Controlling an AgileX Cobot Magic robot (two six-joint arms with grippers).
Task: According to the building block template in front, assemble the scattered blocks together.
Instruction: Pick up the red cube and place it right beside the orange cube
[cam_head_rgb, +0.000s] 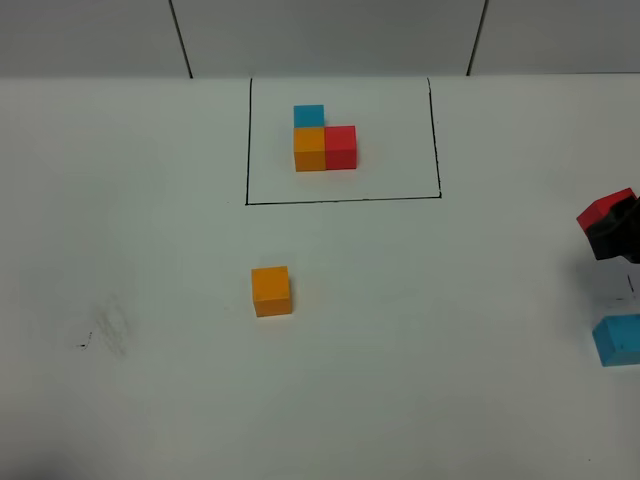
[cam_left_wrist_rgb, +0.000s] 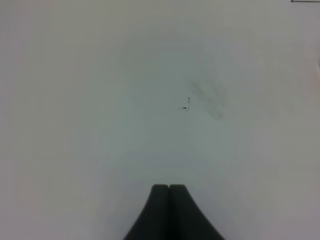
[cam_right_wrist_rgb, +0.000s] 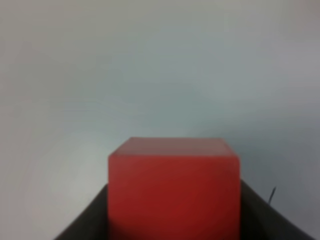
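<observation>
While I watch through the high camera, the white table (cam_head_rgb: 450, 400) fills the field. At its far side a black drawn rectangle (cam_head_rgb: 340, 200) frames the building block template (cam_head_rgb: 325, 148): orange at the corner of the L, red touching its right face, blue touching its far face.

The right gripper (cam_right_wrist_rgb: 173, 220) sits at the right edge, jaws clamped on opposite sides of the red cube (cam_head_rgb: 604, 209), which appears to be raised off the surface. The left gripper (cam_left_wrist_rgb: 169, 210) hovers over bare table with jaws together, holding nothing.

Of the scattered blocks, the orange cube (cam_head_rgb: 271, 290) stands alone near the centre, in front of the frame. The blue cube (cam_head_rgb: 618, 338) rests at the right edge, just in front of the held red one.

Key relation: orange lies well to the left of the loaded jaws. I judge that the red cube must travel leftward and land flush against orange's right face. Being cubes, they have no long axis; only squareness of faces matters. The right arm is the nearer one and already loaded.
</observation>
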